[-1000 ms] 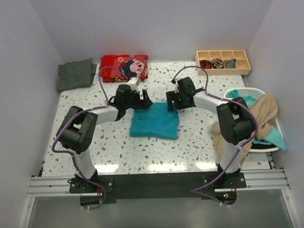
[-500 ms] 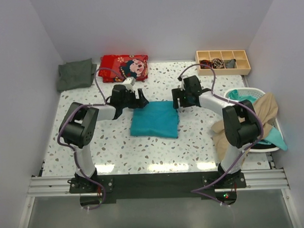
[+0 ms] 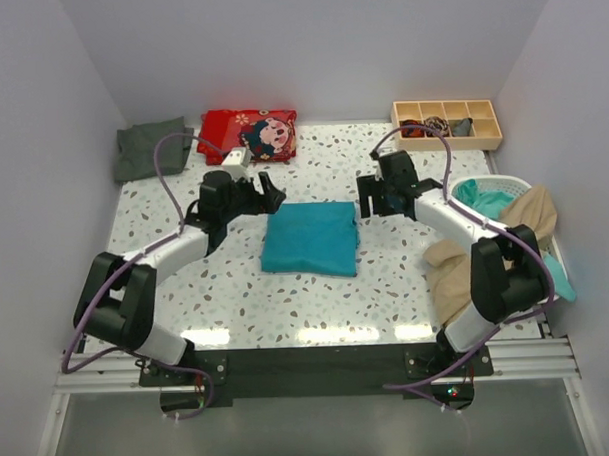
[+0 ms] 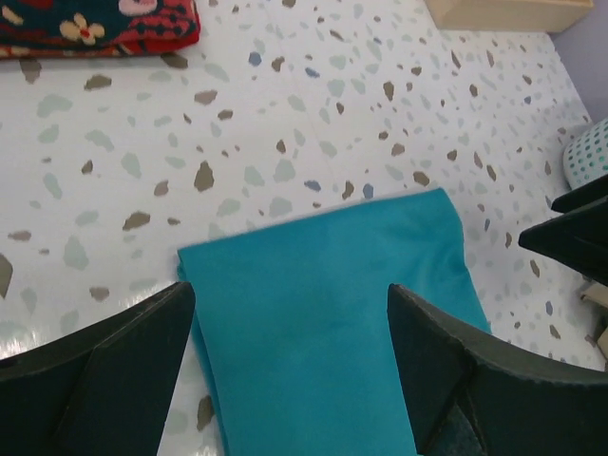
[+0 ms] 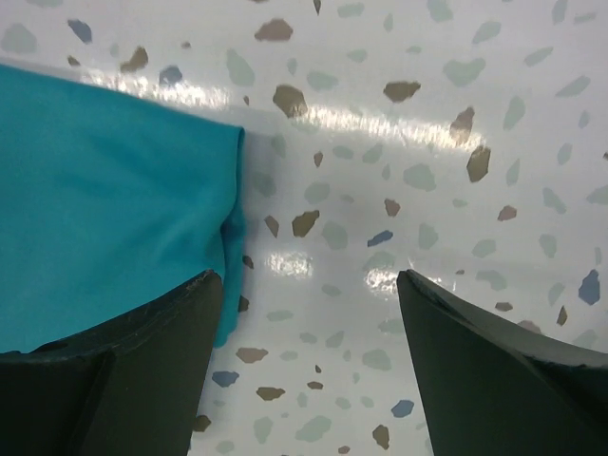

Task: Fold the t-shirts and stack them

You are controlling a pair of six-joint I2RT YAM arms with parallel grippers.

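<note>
The bright teal t-shirt lies folded into a flat rectangle on the speckled table's middle. My left gripper hovers open just off its far left corner, and in the left wrist view the cloth lies below its spread fingers, untouched. My right gripper stands open beside the far right corner, over bare table. A dark grey-green t-shirt lies folded at the back left. The beige t-shirt hangs crumpled over the basket at the right.
A red patterned cloth lies at the back, left of centre. A wooden compartment tray with small bundles stands at the back right. The white basket at the right edge holds more teal cloth. Walls close in on three sides.
Both grippers have drawn away from the teal shirt's far edge, the left one leftward, the right one rightward, both staying open. The shirt lies still.
</note>
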